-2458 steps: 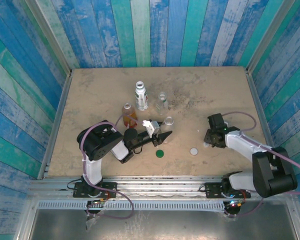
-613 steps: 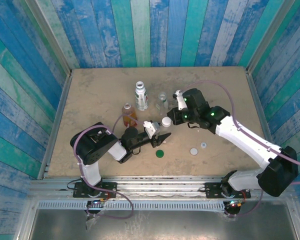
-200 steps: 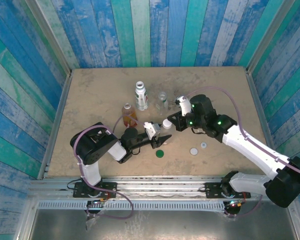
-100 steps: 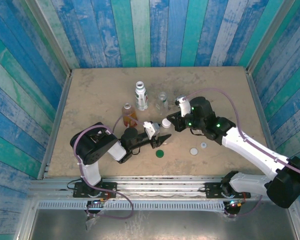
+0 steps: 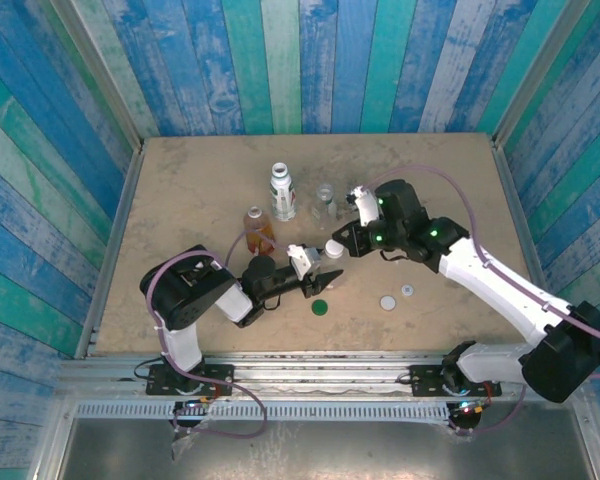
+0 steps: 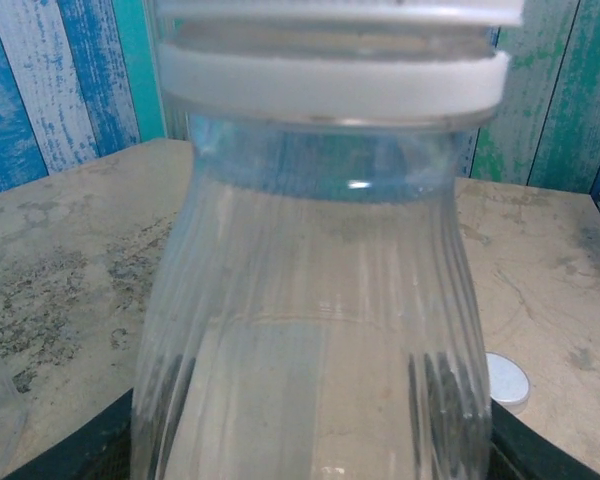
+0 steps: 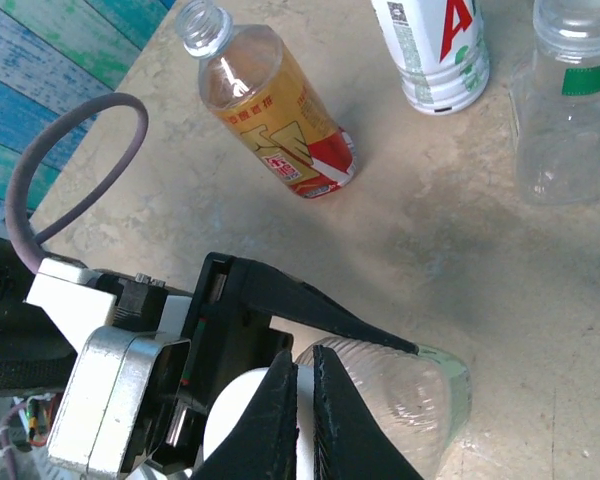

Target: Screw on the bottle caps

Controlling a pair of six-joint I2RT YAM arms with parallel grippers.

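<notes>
Four bottles and four caps are listed, with one pair in work.

1. Ribbed bottle [image 7: 400, 385]: upright near the centre of the desk [image 5: 180, 180], clamped low on its body by the left end effector [image 5: 324, 277]. A white cap [image 6: 330, 85] is seated on its mouth.
2. Right end effector [image 7: 302, 365]: fingers together with nothing gripped, set over that cap from 3 o'clock. Contact cannot be told.
3. Green cap [image 5: 320, 307]: loose at 6 o'clock of the ribbed bottle. Pale caps [image 5: 388, 301], two, lie loose at 4 o'clock.
4. Amber bottle [image 7: 270, 110], white-labelled bottle [image 7: 430, 50] and clear bottle [image 7: 570, 100]: grouped at 10 to 12 o'clock. The amber neck is seen open.

Step judged: the first cap is being screwed down, and its tightness cannot be told. The next move is judged to call for the cap to be turned while the bottle is held steady, after which a loose cap would be fetched.
</notes>
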